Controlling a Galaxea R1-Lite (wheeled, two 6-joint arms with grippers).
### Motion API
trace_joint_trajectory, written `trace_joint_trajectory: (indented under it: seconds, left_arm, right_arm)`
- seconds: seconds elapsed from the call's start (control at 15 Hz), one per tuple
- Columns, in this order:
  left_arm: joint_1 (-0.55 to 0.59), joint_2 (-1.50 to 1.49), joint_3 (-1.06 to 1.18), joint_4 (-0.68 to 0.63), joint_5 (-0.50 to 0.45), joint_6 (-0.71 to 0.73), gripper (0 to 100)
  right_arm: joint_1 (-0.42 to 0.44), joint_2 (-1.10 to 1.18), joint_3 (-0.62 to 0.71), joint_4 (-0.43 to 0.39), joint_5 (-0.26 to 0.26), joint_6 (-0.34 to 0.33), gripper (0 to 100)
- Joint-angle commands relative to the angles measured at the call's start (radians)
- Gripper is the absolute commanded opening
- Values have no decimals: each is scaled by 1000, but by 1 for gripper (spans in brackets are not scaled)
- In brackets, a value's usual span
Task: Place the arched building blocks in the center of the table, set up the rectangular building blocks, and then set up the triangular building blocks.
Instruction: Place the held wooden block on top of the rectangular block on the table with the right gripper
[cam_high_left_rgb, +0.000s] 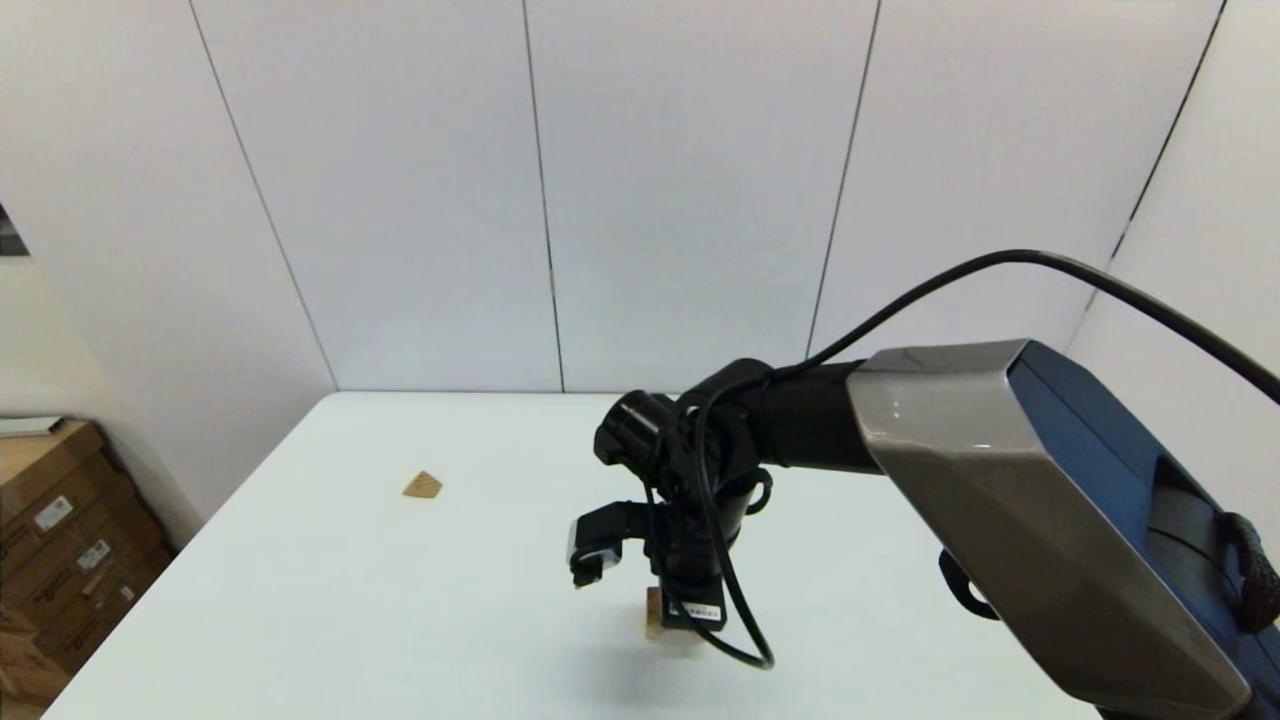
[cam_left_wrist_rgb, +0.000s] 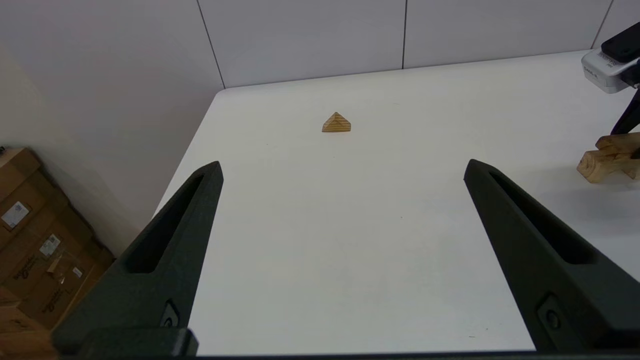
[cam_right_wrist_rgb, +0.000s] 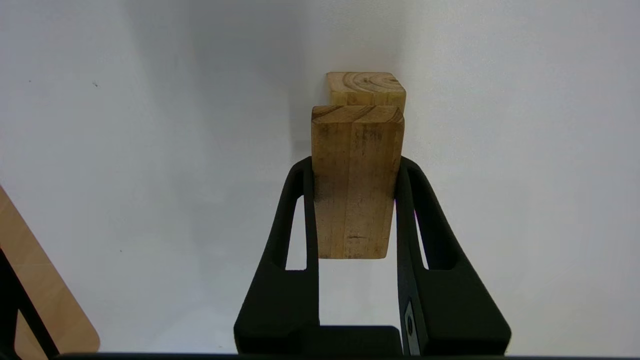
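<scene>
My right gripper (cam_right_wrist_rgb: 355, 165) points down over the middle of the white table (cam_high_left_rgb: 400, 620) and is shut on the rectangular block (cam_right_wrist_rgb: 355, 200), a light-wood bar clamped by its long sides. Under the bar lies the arched block (cam_right_wrist_rgb: 366, 89), its far end poking out; I cannot tell whether they touch. Both show as stacked wood (cam_left_wrist_rgb: 607, 157) in the left wrist view. In the head view the wrist hides all but a sliver of wood (cam_high_left_rgb: 654, 612). The triangular block (cam_high_left_rgb: 422, 485) (cam_left_wrist_rgb: 336, 123) lies alone at the far left. My left gripper (cam_left_wrist_rgb: 342, 170) hovers open and empty, well short of it.
Cardboard boxes (cam_high_left_rgb: 50, 540) (cam_left_wrist_rgb: 30, 240) stand on the floor off the table's left edge. A light-brown board (cam_right_wrist_rgb: 40, 290) shows past the table's edge in the right wrist view. The right arm's black cable (cam_high_left_rgb: 735, 600) loops down beside its wrist. White wall panels back the table.
</scene>
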Motion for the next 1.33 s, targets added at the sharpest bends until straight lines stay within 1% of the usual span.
trace_joint_trajectory:
  seconds: [0.07, 1.33]
  left_arm:
    - [0, 2, 0, 0, -1, 0, 100]
    - [0, 2, 0, 0, -1, 0, 100]
  right_arm:
    - [0, 1, 0, 5, 2, -2, 0]
    - [0, 17, -4, -4, 2, -7, 0]
